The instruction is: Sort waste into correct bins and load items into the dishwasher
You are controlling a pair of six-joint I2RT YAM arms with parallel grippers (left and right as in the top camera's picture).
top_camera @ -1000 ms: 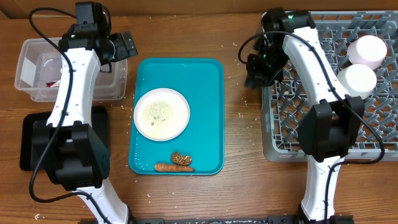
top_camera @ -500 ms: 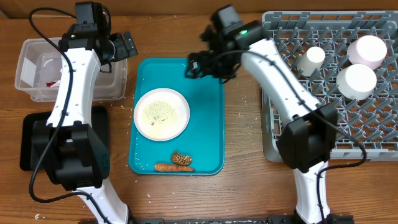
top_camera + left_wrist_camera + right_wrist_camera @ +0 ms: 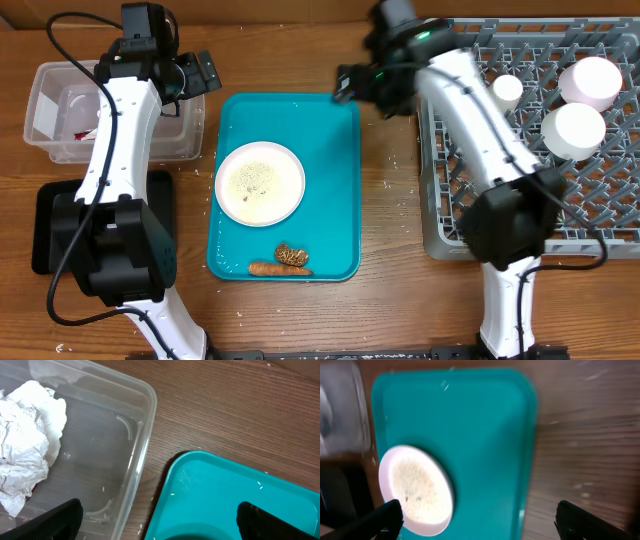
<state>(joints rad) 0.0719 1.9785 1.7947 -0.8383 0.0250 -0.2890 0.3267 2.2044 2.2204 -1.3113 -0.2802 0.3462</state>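
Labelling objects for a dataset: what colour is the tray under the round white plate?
The tray is teal, clearest in the overhead view.

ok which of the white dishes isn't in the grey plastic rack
The round white plate on the teal tray; the other three sit in the grey rack.

A brown wood-grain desk carries four things. A teal tray lies flat near the middle, its long sides running front to back. Left of the teal tray, towards the back, stands a clear plastic tub, its near corner just beside the tray's back left corner but apart from it. In front of that tub, well left of the teal tray, lies a flat black tray. Right of the teal tray, across a strip of bare wood, sits a large grey dish rack. A few white rice grains are scattered on that strip.
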